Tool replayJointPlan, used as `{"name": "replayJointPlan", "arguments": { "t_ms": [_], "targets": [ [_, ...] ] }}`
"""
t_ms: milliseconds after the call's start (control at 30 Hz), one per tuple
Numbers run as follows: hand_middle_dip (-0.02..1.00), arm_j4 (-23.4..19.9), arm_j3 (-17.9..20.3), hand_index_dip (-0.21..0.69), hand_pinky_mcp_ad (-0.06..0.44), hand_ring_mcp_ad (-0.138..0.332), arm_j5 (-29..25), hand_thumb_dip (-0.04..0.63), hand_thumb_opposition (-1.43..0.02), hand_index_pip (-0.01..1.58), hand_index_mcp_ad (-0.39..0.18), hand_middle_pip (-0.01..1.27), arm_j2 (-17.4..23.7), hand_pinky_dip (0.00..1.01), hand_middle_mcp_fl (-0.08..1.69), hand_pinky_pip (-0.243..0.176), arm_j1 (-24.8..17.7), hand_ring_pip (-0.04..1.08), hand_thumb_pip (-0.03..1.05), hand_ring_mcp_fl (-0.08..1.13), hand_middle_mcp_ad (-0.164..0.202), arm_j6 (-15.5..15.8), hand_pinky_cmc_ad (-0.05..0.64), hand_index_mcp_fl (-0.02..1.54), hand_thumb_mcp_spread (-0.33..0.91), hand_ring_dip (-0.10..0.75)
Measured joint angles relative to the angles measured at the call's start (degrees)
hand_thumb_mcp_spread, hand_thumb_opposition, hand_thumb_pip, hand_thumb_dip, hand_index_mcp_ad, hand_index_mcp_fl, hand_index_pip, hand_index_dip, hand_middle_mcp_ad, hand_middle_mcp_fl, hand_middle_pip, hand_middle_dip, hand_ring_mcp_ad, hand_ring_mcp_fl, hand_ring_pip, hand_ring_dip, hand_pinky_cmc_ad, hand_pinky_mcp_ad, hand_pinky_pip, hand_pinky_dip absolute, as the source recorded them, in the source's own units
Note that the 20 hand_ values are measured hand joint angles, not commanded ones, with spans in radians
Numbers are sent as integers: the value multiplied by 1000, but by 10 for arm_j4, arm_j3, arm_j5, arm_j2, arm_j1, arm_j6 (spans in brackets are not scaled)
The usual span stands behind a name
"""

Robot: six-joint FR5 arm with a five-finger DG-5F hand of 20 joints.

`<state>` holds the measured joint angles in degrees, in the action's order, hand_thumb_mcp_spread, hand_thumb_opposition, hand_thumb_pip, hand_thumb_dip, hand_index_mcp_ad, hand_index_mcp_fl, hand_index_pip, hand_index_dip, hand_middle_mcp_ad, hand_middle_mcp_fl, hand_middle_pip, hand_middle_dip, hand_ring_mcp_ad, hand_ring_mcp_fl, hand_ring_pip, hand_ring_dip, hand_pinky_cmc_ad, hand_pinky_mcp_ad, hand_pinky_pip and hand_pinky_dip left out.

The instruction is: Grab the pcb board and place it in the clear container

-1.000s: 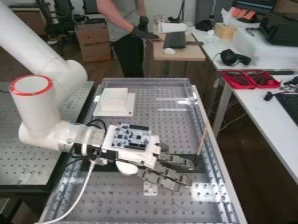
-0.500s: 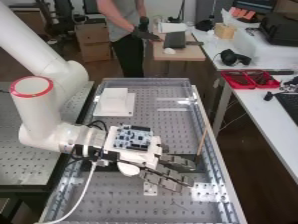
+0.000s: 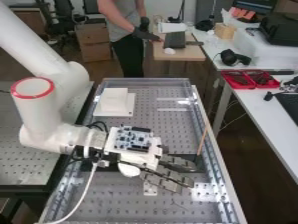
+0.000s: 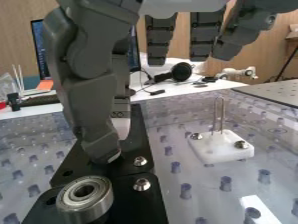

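Observation:
The hand point(image 3: 163, 176) hangs low over the perforated bench in the high view, its fingers extended toward the right side. A blue-and-white circuit board point(image 3: 134, 139) sits on top of the hand's white mount, not between the fingers. In the wrist view the hand point(image 4: 96, 102) has relaxed, fairly straight fingers with nothing between them. One dark fingertip is just above or against a black plate point(image 4: 143, 200); contact is unclear. See-through panels point(image 3: 148, 84) edge the bench's far end; whether they form the clear container, I cannot tell.
A white block point(image 3: 115, 101) on a square base stands farther up the bench. A metal bearing point(image 4: 84, 196) sits on the black plate, near a white block with two upright pins point(image 4: 223, 147). A thin brown stick point(image 3: 201, 142) leans near the right rail. Red trays point(image 3: 250, 80) lie on the side table.
The hand and the circuit board on its mount have shifted slightly toward the bench's near end. The fingers have stayed extended.

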<state>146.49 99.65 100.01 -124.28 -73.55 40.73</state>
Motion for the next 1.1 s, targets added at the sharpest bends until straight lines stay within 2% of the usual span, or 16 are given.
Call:
{"name": "replayJointPlan", "arguments": {
  "t_ms": [333,700,767,900,1100],
  "targets": [
    [138,-4,-2,138,150,182,3,209,-887,1346,-234,138,-2,180,9,-105,0,70,400,30,17,-5,260,585,696,-5],
    [138,-9,4,134,150,182,4,209,-927,1164,-229,138,10,180,40,-105,-1,70,398,31,17,-15,262,770,689,-5],
    [138,-10,5,134,150,182,3,209,-939,1133,-229,138,12,180,37,-105,-1,70,398,31,17,-16,283,805,695,-5],
    [138,-15,13,134,150,182,2,209,-942,1103,-230,138,27,180,56,-105,-3,82,396,30,17,-23,284,829,689,-5],
    [138,-43,42,134,148,182,5,209,-962,1068,-216,138,83,180,59,-105,-15,84,396,49,17,-42,278,859,691,-5]
  ]
}}
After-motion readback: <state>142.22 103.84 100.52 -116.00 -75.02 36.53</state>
